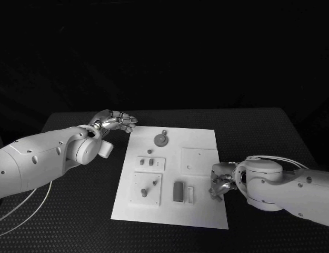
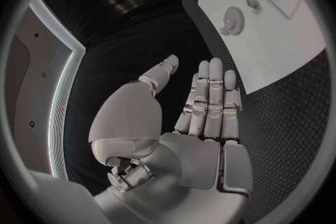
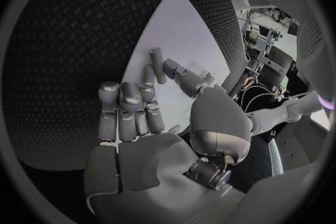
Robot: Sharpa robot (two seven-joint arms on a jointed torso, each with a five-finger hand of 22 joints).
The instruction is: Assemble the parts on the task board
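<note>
Lying on the black table, the board is the reference for all entries below.

Left hand: just off the board's far left corner, over the table, not touching the board. In the left wrist view the fingers are straight and side by side, thumb a little apart, nothing held.

Right hand: at the board's right edge, about midway along its near half. In the right wrist view the fingers are curled partway, their tips over the board's edge; a small grey cylinder is held between thumb and fingertip, though contact with the board cannot be told.

Gear: round grey part, flat on the board's far left area, with a small piece just beyond it.

Two small pegs: on a raised plate left of the board's centre.

Square plate: right of the centre, near the right hand.

Lower left plate: on the near left area, carrying a small lever-like part.

Two upright blocks: on the near middle, side by side, just left of the right hand; one grey, one paler.
</note>
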